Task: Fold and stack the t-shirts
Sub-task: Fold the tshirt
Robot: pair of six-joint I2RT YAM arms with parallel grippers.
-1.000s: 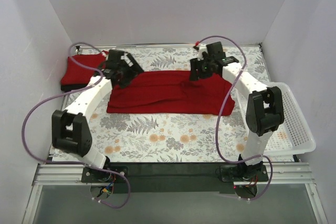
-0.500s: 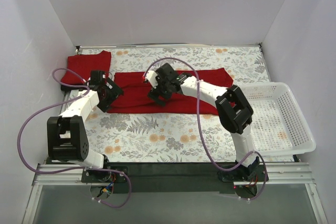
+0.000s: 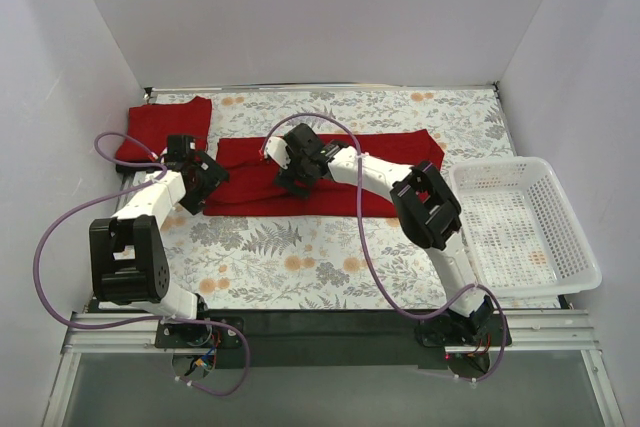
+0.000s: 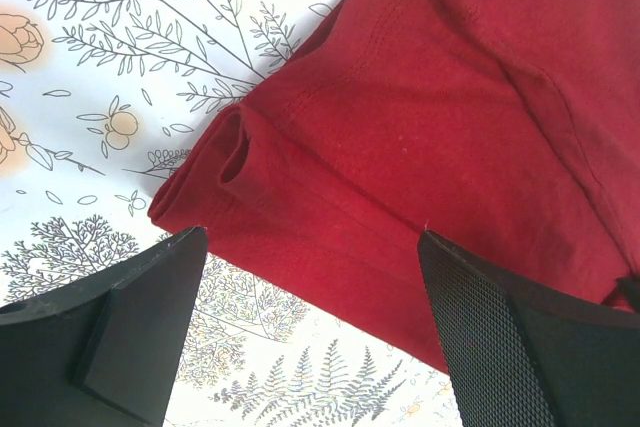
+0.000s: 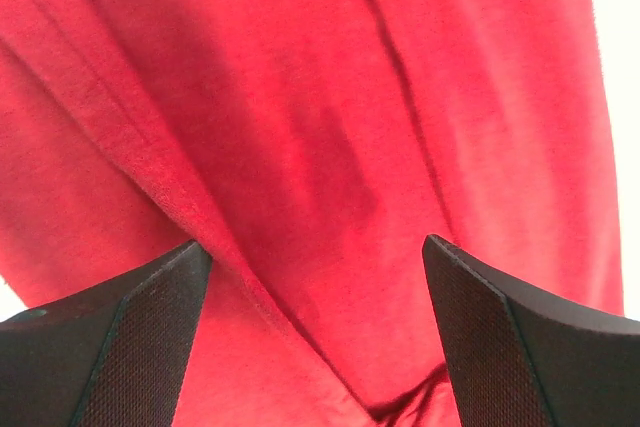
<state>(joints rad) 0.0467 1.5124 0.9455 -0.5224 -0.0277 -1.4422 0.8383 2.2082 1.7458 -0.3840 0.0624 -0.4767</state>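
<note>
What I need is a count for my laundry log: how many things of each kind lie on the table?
Red t-shirts: 2, the long strip in the middle and the folded one in the far left corner
White lattice basket: 1
Total: 3

red t-shirt point(image 3: 250, 172) folded into a long strip, centre; second t-shirt point(image 3: 175, 119) (folded) far left

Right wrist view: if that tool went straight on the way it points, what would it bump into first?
The red t-shirt, most likely: its cloth fills the view ahead of the open right tool. How near it is remains unclear.
</note>
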